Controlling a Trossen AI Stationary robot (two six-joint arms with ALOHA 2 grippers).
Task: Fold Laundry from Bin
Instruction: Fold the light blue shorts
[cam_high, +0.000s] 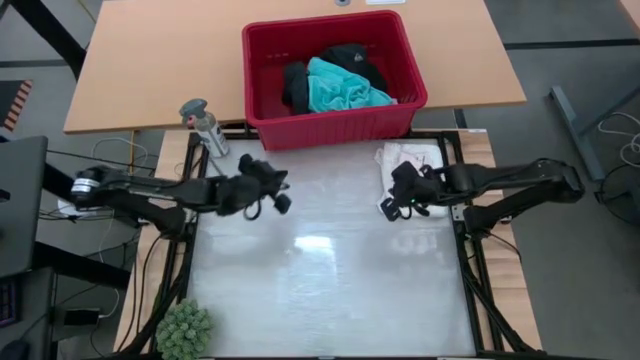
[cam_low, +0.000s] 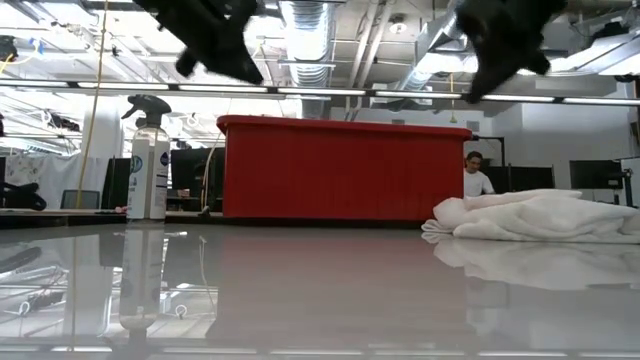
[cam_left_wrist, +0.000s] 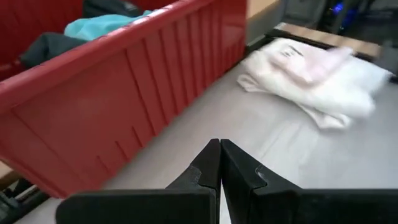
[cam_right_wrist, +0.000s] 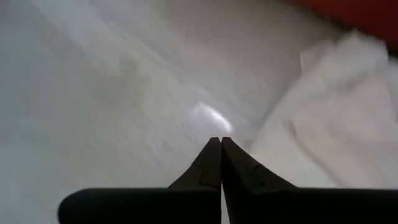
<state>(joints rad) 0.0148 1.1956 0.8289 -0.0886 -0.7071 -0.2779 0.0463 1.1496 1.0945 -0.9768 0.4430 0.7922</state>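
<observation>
Both end effectors hovered above the desk (cam_high: 320, 290) with fingers pressed together, empty: left end effector (cam_high: 280, 192) near the red bin (cam_high: 335, 125), right end effector (cam_high: 390, 205) beside folded white laundry (cam_high: 412, 162). Turquoise shirt (cam_high: 343, 90) and black clothing (cam_high: 296, 84) lay inside the bin.

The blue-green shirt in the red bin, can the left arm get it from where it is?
Probably yes. The turquoise shirt lies on top of the pile in the open red bin, nothing covering it. The left gripper, shut and empty, hangs just in front of the bin and would need to clear its near wall.
</observation>
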